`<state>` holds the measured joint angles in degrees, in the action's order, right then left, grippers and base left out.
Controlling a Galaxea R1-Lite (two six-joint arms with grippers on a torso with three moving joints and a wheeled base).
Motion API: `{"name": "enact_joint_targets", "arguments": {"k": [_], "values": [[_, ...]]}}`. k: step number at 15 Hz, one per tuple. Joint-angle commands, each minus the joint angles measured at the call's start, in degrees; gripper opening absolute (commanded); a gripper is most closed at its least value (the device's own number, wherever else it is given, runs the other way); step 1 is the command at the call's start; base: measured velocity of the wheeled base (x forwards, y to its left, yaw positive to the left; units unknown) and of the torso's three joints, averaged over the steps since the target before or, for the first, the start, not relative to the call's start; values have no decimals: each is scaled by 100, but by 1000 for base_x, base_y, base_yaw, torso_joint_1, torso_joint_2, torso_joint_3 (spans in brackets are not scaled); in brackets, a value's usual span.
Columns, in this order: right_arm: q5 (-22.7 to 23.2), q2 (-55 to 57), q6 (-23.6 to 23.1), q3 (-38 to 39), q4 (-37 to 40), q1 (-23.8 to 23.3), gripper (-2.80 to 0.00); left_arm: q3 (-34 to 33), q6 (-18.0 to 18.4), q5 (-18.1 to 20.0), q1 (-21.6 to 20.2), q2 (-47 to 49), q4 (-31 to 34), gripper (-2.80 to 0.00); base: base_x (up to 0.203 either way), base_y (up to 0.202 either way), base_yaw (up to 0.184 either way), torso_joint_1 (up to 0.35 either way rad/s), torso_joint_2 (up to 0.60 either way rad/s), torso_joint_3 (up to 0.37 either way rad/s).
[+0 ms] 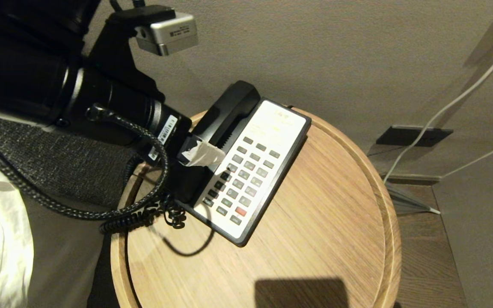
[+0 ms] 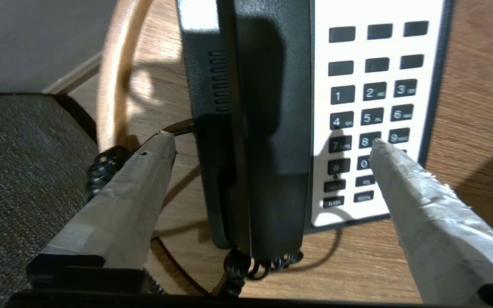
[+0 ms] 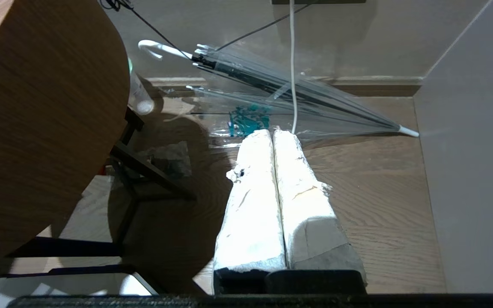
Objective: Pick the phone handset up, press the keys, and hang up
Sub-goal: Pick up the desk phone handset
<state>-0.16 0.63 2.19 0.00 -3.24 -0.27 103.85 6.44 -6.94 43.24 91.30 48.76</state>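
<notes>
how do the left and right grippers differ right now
The left gripper has its tape-wrapped fingers spread wide; the right gripper has its white-wrapped fingers pressed together. The left straddles the glossy black phone handset lying in its cradle on the round wooden table; the right hangs beside the table over the wooden floor, empty. Both have padded, wrapped fingers.

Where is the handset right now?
In the head view, the handset lies in its cradle on the phone base's left side, on the round table, between the open left pincer's fingers.

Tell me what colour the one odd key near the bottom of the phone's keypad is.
Red, while the other keys are dark grey. The red key shows best in the head view.
</notes>
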Motion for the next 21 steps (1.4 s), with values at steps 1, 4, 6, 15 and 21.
{"name": "enact_joint_targets", "arguments": {"k": [1, 4, 6, 15, 21], "values": [[-2, -2, 0, 123, -1, 0, -280, -5, 14, -27, 0, 142, 28, 0, 0, 0, 0, 0, 0, 0], [-2, -2, 0, 123, -1, 0, -280, -14, 24, -35, 0, 174, 28, 0, 0, 0, 0, 0, 0, 0], [-2, -2, 0, 123, -2, -7, -280, -14, 24, -35, 0, 204, 28, 0, 0, 0, 0, 0, 0, 0], [-2, -2, 0, 123, -1, 0, -280, -55, 60, -167, 145, 169, 11, -280, 0, 0, 0, 0, 0, 0], [-2, -2, 0, 123, -9, 0, -280, 27, -232, -435, 294, -287, -11, -280, 0, 0, 0, 0, 0, 0]]}}
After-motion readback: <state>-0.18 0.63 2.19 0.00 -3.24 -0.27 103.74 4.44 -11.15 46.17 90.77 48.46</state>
